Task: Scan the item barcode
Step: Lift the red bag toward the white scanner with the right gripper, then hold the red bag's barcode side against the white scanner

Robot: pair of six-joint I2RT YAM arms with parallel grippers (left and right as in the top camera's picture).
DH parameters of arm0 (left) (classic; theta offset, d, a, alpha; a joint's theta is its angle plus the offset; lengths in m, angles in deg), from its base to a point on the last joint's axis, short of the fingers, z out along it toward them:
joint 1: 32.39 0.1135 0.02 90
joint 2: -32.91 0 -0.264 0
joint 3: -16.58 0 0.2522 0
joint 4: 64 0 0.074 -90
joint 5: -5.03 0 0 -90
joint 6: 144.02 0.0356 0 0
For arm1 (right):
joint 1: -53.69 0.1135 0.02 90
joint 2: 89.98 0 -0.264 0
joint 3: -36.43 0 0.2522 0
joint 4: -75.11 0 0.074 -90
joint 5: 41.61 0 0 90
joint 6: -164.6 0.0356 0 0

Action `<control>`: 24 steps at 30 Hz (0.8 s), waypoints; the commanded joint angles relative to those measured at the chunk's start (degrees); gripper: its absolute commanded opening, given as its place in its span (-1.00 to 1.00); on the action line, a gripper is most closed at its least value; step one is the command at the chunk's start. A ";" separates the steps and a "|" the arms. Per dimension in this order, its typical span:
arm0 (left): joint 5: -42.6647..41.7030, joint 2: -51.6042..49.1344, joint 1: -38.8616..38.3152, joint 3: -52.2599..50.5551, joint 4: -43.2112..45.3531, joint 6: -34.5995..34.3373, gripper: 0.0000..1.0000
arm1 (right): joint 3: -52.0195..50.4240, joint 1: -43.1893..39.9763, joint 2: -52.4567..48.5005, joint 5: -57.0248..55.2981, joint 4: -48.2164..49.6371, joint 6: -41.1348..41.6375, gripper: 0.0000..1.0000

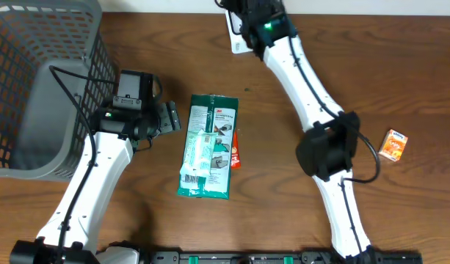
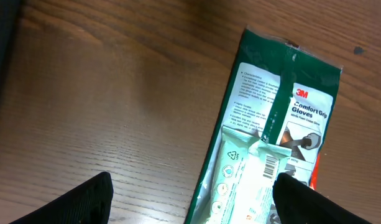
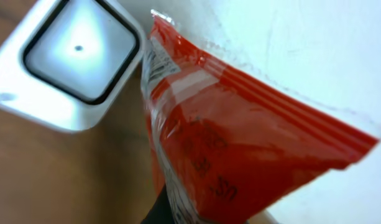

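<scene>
A red pouch with a clear, crinkled edge fills most of the right wrist view. It rises from the bottom of the frame, where the right pincer is closed tight on it. Dark print shows on the red film, but I cannot tell whether it is a barcode. The pouch hangs just beside the white scanner, whose grey window faces the camera, at the far edge of the brown wooden desk.

A grey mesh basket stands on the far left corner of the desk. Near the middle lies a long green gloves pack, flat, its length running away from the robot. A pale wipes packet lies on top of its near half, with a small barcode showing on a flap. A red strip pokes out from under the pack's right edge; what it belongs to is unclear.

The left pincer hangs just left of the gloves pack with its jaws spread wide, holding nothing. A small orange box sits well apart near the right edge.
</scene>
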 commanded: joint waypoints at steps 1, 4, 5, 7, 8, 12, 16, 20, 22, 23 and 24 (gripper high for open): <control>0.52 -0.44 0.20 0.83 -0.17 1.01 0.66 | 1.16 2.05 -2.89 -10.32 5.09 -11.28 -0.98; 0.55 -0.44 0.20 0.83 -0.17 1.01 0.66 | 1.16 3.10 -5.75 -13.99 11.04 -18.12 -0.98; 0.52 -0.44 0.20 0.83 -0.17 1.01 0.66 | 1.14 3.48 -6.67 -14.78 12.79 -20.83 -0.98; 0.55 -0.44 0.20 0.83 -0.17 1.01 0.66 | 1.14 4.07 -8.13 -16.09 14.86 -25.81 -0.98; 0.52 -0.44 0.20 0.83 -0.15 1.01 0.66 | 1.14 4.28 -8.59 -16.68 15.43 -27.56 -0.98; 0.52 -0.44 0.20 0.83 -0.17 1.01 0.66 | 1.14 5.25 -9.88 -16.70 16.13 -28.72 -0.98; 0.52 -0.44 0.20 0.83 -0.17 1.01 0.67 | 1.03 5.27 -9.90 -17.07 15.98 -28.70 -0.98; 0.55 -0.44 0.20 0.83 -0.17 1.01 0.66 | 1.03 5.31 -9.90 -18.78 14.69 -28.72 -0.98; 0.52 -0.44 0.20 0.83 -0.17 1.01 0.67 | 1.03 5.31 -9.90 -19.85 12.98 -29.18 -0.98; 0.52 -0.44 0.20 0.83 -0.17 1.01 0.66 | 1.03 5.29 -9.90 -20.09 12.48 -29.16 -0.97; 0.55 -0.44 0.20 0.83 -0.17 1.01 0.66 | 1.03 5.18 -9.90 -20.11 12.20 -29.11 -0.97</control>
